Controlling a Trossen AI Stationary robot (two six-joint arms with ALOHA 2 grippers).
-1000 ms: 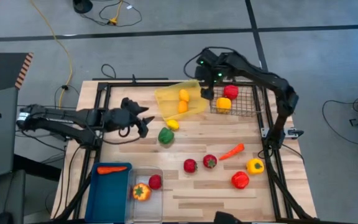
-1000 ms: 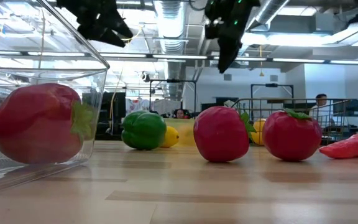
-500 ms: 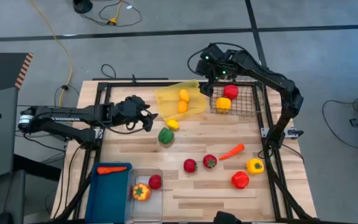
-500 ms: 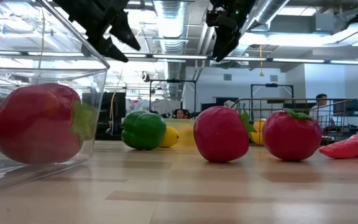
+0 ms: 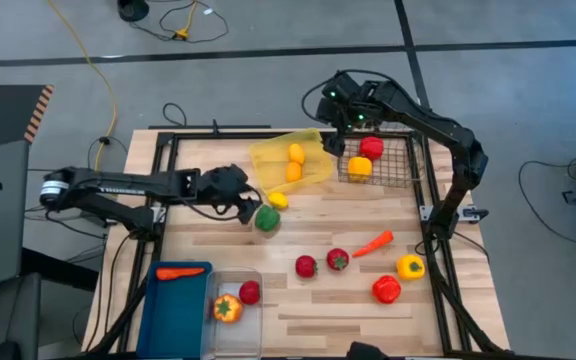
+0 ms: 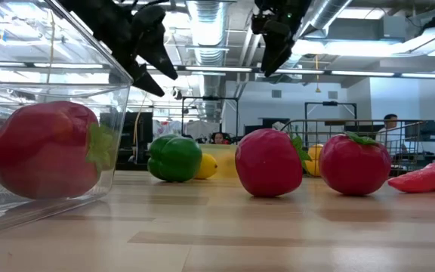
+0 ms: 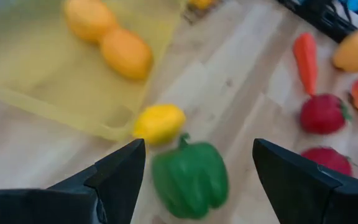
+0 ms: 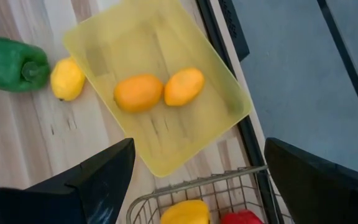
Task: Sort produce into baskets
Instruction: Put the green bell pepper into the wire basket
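A tray tilts at the table's far middle, two lemons inside it, with the wire basket just to its right holding two peppers. A third lemon lies at the tray's near edge, touching or almost touching a pepper nearer still. The left gripper hangs just left of that pepper; the right gripper hovers between tray and basket. Mid-table, two tomatoes sit side by side, a carrot to their right, then two more peppers near right. At the near left stand two bins side by side: another carrot in the left, a tomato and pepper in the right.
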